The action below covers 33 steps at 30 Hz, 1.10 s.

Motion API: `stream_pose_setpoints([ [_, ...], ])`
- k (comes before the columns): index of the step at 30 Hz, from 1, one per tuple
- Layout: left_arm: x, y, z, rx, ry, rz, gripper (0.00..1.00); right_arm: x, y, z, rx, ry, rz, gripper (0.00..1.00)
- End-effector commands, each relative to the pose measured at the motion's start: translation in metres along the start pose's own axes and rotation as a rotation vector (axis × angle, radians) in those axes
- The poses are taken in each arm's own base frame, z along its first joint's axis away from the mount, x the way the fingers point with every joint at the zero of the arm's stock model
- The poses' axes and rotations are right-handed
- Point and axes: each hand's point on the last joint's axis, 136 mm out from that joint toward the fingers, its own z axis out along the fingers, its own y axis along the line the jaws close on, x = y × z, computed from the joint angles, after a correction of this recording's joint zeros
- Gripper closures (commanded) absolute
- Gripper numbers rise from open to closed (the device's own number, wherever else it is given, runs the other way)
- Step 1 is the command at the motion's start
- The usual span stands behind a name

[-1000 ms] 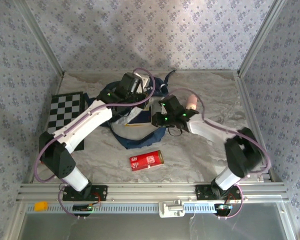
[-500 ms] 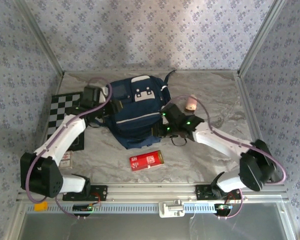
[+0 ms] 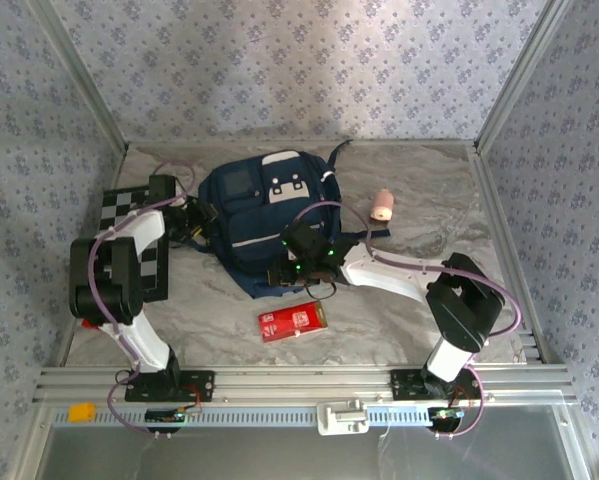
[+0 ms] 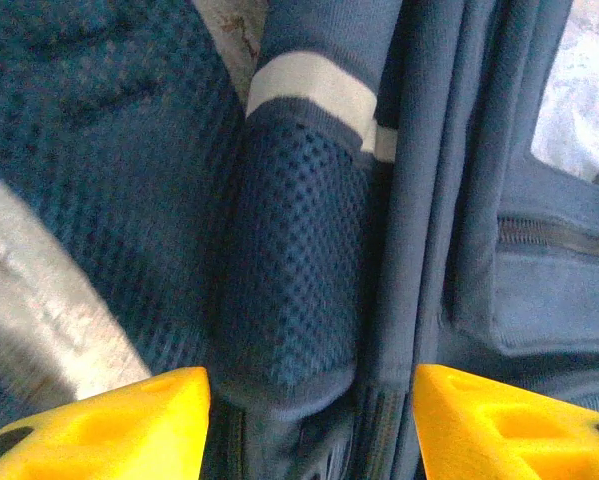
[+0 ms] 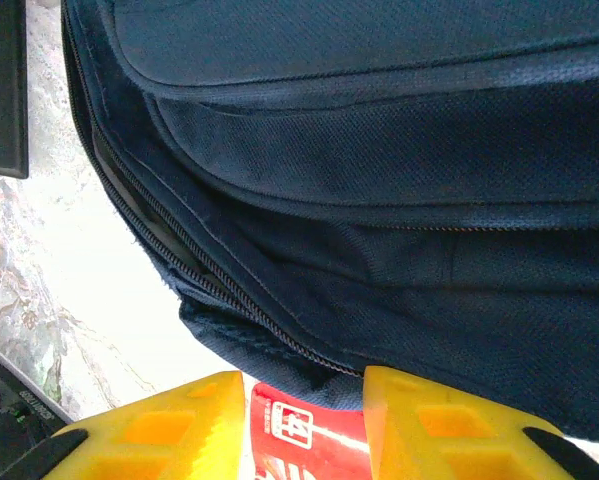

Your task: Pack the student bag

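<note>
The student bag (image 3: 269, 215), a navy backpack with white patches, lies front up on the marble tabletop. My left gripper (image 3: 201, 222) is at its left side and stands open. Its yellow fingertips (image 4: 129, 425) frame the bag's mesh side pocket (image 4: 294, 270) without touching it. My right gripper (image 3: 301, 272) hovers at the bag's near edge, also open. Between its yellow fingers (image 5: 449, 425) I see the bag's zipped hem (image 5: 279, 340) and a red box (image 5: 304, 435) beyond.
The red box (image 3: 292, 321) lies on the table in front of the bag. A checkerboard (image 3: 129, 230) lies at the left under the left arm. A small pink roll (image 3: 382, 206) stands right of the bag. Metal frame rails border the table.
The bag went from open to lying closed, front up. My left arm drew back to the bag's left side, my right arm shifted left to its near edge, and both jaws opened wider.
</note>
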Motion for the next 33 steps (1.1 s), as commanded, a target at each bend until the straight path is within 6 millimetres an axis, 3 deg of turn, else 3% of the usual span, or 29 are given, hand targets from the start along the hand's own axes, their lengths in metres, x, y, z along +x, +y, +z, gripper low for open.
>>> stream_pose_setpoints([
  [1, -0.024, -0.016, 0.005, 0.065, -0.049, 0.003, 0.48, 0.0, -0.005, 0.006, 0.022, -0.01, 0.032, 0.62],
  [3, -0.027, -0.013, 0.013, 0.056, -0.045, 0.002, 0.53, 0.0, -0.01, 0.01, 0.034, -0.007, 0.033, 0.62],
  [7, -0.021, -0.011, 0.022, 0.068, -0.014, 0.001, 0.76, -0.007, -0.026, 0.012, 0.074, -0.01, 0.044, 0.62],
  [13, 0.003, -0.02, 0.01, 0.126, 0.011, -0.019, 0.96, -0.036, -0.066, 0.012, 0.153, -0.033, 0.042, 0.6],
  [16, 0.025, -0.028, -0.001, 0.136, 0.026, -0.007, 0.99, -0.058, -0.092, 0.007, 0.192, -0.058, 0.053, 0.59],
  [19, 0.05, -0.033, -0.009, 0.137, 0.053, -0.02, 1.0, -0.097, -0.108, -0.004, 0.222, -0.121, 0.001, 0.57],
  [21, 0.067, -0.032, -0.014, 0.121, 0.056, -0.05, 1.0, -0.111, -0.115, -0.006, 0.233, -0.132, -0.033, 0.56],
  [24, 0.09, -0.048, -0.015, 0.147, 0.076, -0.034, 1.0, -0.128, -0.123, -0.011, 0.25, -0.148, -0.071, 0.53],
  [27, 0.097, -0.058, -0.015, 0.14, 0.095, -0.019, 1.0, -0.13, -0.113, -0.024, 0.241, -0.154, -0.096, 0.49],
  [30, 0.095, -0.057, -0.02, 0.136, 0.063, -0.038, 1.0, -0.118, -0.1, -0.038, 0.254, -0.16, -0.125, 0.43],
  [33, 0.105, -0.071, -0.025, 0.166, 0.079, -0.016, 1.0, -0.098, -0.093, -0.051, 0.294, -0.145, -0.124, 0.4],
])
